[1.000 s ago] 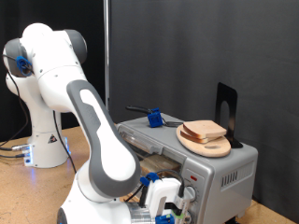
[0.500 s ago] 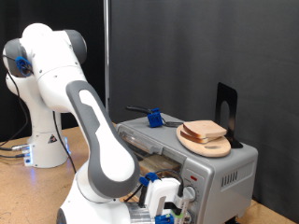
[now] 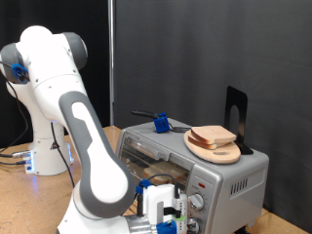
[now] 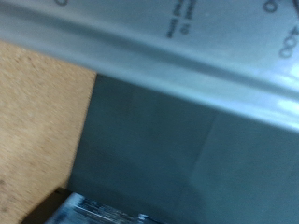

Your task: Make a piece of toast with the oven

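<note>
Fingers: your fingers [image 3: 168, 216] sit low at the oven's front, by the knobs; you cannot tell how wide they stand.
Toast: the two pieces of toast [image 3: 214, 136] lie on the wooden plate [image 3: 222, 152] atop the oven [image 3: 234, 175], well above the fingers.
Wrist view: blurred silver oven panel [image 4: 177, 42] over the worktop [image 4: 37, 121].

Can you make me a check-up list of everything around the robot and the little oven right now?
Surface: wooden tabletop, bare where it shows.
Job's things: oven at the exterior view's lower right; two pieces of toast on a round wooden plate on the oven's top.
Clutter: blue-and-black tool and black stand on the oven's top.
Grippers: gripper low in front of the oven; fingers hidden.
Cables: cables by the robot base.
Surroundings: black curtain behind.
</note>
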Controlling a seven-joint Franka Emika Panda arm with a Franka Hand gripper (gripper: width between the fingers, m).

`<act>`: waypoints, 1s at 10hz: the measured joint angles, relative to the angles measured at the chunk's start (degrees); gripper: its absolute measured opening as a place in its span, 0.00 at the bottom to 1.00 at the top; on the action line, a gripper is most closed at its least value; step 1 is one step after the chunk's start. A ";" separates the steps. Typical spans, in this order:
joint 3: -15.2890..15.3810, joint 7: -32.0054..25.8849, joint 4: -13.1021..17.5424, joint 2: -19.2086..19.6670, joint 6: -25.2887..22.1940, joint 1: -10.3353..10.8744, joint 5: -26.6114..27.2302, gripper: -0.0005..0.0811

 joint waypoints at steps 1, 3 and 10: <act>0.40 -2.54 0.09 0.52 -1.03 -0.56 0.56 0.12; 1.12 -5.91 0.49 1.45 -2.48 -1.43 0.98 0.12; 2.25 -10.31 1.16 2.85 -4.28 -2.76 0.94 0.12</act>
